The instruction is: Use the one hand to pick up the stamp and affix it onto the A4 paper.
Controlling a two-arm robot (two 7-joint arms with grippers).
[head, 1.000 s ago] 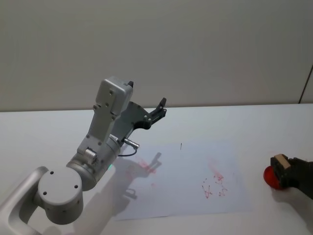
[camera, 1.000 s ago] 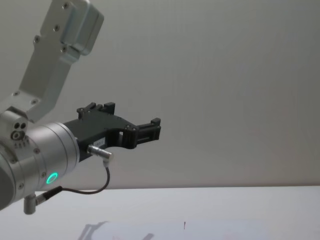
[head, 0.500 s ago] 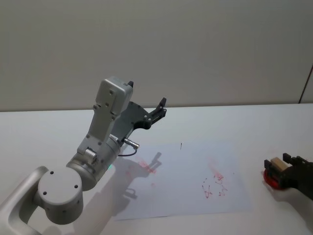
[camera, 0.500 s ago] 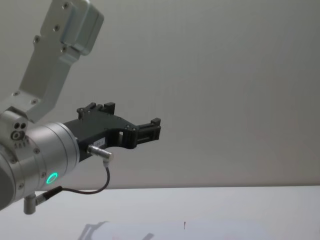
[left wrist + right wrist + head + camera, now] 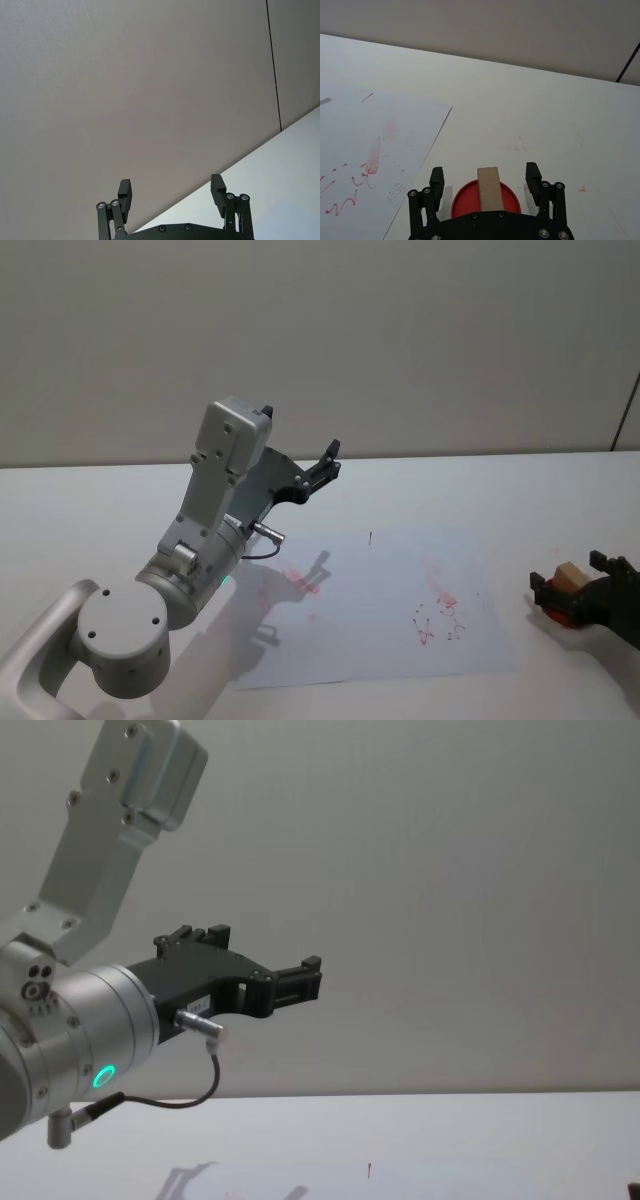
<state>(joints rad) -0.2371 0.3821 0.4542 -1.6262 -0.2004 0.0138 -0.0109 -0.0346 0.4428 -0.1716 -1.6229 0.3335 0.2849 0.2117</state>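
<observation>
The stamp [image 5: 571, 576] is a tan wooden block standing on a round red ink pad [image 5: 553, 607] at the table's right edge. My right gripper [image 5: 569, 584] is open around it, one black finger on each side. In the right wrist view the stamp [image 5: 490, 187] stands with a gap to each of the fingers [image 5: 437, 180], over the red pad [image 5: 464, 201]. The A4 paper [image 5: 380, 610] lies flat in the middle of the table with red marks on it, and its edge [image 5: 365, 145] lies left of the pad. My left gripper [image 5: 327, 462] is held up in the air, open and empty.
The left arm [image 5: 215, 510] rises over the table's left half and casts a shadow on the paper. A small dark mark [image 5: 370, 538] sits at the paper's far edge. Faint red smudges [image 5: 517, 147] dot the white tabletop beyond the pad.
My right gripper's fingers have spread apart from the stamp and the gripper has stayed in place around it. The left arm has not moved.
</observation>
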